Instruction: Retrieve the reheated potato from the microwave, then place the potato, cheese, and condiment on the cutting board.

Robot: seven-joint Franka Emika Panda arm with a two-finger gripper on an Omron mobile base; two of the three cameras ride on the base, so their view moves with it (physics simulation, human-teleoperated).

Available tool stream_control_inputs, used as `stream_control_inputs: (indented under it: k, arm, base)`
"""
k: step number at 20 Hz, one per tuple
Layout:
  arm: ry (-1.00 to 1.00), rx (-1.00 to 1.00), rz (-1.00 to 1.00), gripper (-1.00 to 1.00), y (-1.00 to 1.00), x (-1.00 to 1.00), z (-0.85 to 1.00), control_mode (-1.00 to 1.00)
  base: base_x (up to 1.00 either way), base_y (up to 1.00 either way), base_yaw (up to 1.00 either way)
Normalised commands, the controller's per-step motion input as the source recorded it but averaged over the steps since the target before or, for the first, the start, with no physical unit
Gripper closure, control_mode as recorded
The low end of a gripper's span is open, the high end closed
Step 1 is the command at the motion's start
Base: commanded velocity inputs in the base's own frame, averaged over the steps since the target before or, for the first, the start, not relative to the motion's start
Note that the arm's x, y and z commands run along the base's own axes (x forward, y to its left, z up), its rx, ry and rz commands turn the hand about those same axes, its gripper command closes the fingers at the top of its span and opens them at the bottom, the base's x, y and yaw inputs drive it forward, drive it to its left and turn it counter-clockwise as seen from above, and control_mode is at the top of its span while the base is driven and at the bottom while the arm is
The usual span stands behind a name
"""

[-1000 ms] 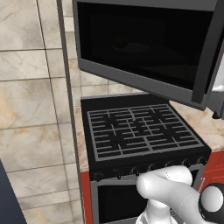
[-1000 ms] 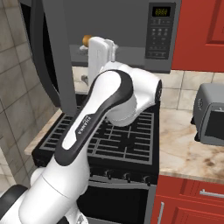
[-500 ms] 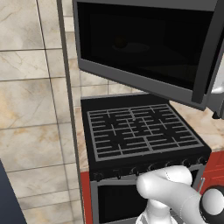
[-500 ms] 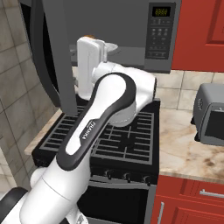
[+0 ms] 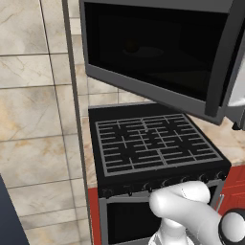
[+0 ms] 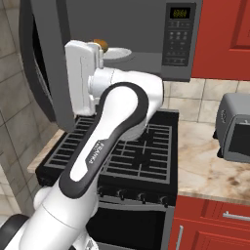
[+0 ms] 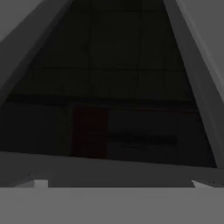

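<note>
Pushes the door further open with jaws spread wide and empty: white two-finger gripper (image 6: 81, 73), at the mouth of the large dark grey microwave (image 6: 146, 29), against its open glass door (image 6: 41, 68). Deeper inside, small tan-brown potato (image 6: 99, 44) on a white plate (image 6: 117, 52). Could clip door or plate rim reaching in, likely rolling the potato away.

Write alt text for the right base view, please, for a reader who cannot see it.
The white arm reaches up and pushes further open the door of the microwave, where the potato sits on a plate. Below is a black stove; a toaster oven stands on the counter at right.
</note>
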Motion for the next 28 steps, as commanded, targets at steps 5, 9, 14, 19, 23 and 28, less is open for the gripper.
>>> stream_control_inputs:
  k: [5, 9, 14, 19, 23, 28]
  arm:
    - [-0.06, -0.02, 0.15, -1.0, 0.43, -0.52, 0.0, -1.0]
    - [-0.06, -0.03, 0.11, -1.0, 0.56, -0.42, -0.01, -1.0]
    - [-0.07, -0.02, 0.04, -1.0, 0.66, -0.23, 0.0, -1.0]
    - [-0.12, -0.06, 0.0, -1.0, 0.64, -0.16, 0.0, -1.0]
    - [-0.08, -0.06, -0.01, -1.0, 0.58, -0.06, 0.0, -1.0]
    - [-0.08, -0.05, -0.08, -1.0, 0.55, 0.0, 0.0, -1.0]
  base:
    - [0.0, 0.0, 0.0]
    - [0.0, 0.0, 0.0]
    - [0.0, 0.0, 0.0]
    - [0.0, 0.0, 0.0]
    - [0.0, 0.0, 0.0]
    - [0.0, 0.0, 0.0]
